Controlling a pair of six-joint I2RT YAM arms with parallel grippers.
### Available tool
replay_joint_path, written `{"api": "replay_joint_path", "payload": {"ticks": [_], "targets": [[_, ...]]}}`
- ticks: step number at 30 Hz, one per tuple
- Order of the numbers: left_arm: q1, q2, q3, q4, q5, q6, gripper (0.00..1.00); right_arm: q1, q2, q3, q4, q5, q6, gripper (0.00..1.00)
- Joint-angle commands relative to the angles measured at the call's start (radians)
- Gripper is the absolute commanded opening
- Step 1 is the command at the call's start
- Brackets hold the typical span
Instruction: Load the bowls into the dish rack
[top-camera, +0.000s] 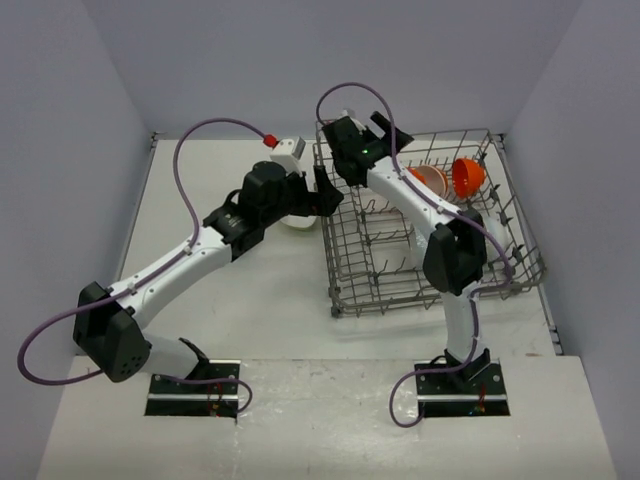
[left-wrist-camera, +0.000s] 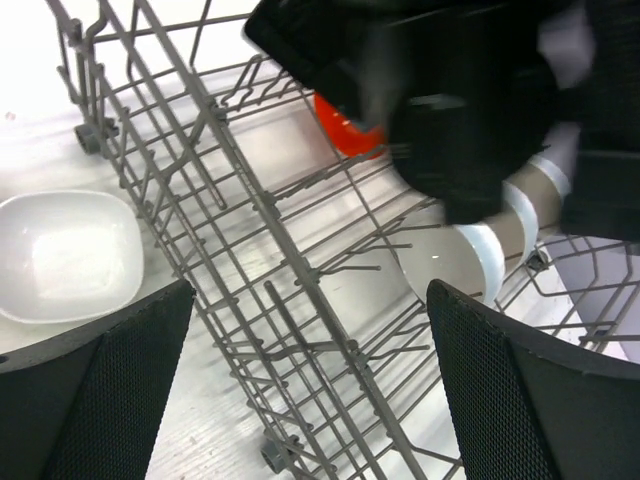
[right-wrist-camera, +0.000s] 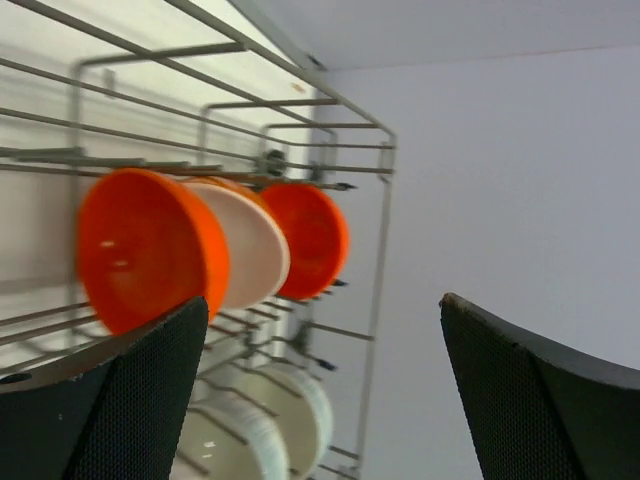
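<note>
Bowl (left-wrist-camera: 65, 255), white and squarish, sits on the desk (top-camera: 250, 300) just beside the dish rack (top-camera: 395, 262). My left fingers (left-wrist-camera: 100, 400) and right fingers (right-wrist-camera: 110, 400) are spread, empty. It looks glossy and breakable, so I'd pinch its rim.

white squarish bowl (top-camera: 297, 223): mostly hidden under left arm (top-camera: 262, 197) | nearest orange bowl (right-wrist-camera: 150, 248): blurred

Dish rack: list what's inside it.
Standing on edge inside the grey wire dish rack: two orange bowls, an orange bowl with white inside, and white round bowls. The right arm covers part of its floor.
</note>
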Motion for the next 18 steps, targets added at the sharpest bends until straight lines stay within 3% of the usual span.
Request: {"api": "replay_joint_path", "payload": {"ticks": [1, 5, 9, 13, 18], "targets": [[0.004, -0.04, 0.023, -0.042, -0.061, 0.023, 1.0, 0.009, -0.178, 0.05, -0.164, -0.262, 0.293, 0.99], [0.012, -0.057, 0.038, -0.117, -0.155, 0.014, 1.0, 0.002, -0.324, -0.083, -0.089, -0.357, 0.389, 0.99], [0.096, -0.095, -0.011, -0.199, -0.213, -0.041, 1.0, -0.046, -0.468, -0.162, -0.075, -0.384, 0.564, 0.99], [0.194, -0.129, -0.126, -0.203, -0.197, -0.096, 1.0, -0.102, -0.692, -0.422, 0.044, -0.429, 0.778, 0.99], [0.237, -0.074, -0.134, -0.261, -0.229, -0.118, 1.0, -0.127, -0.962, -0.657, 0.18, -0.562, 0.865, 0.99]]}}
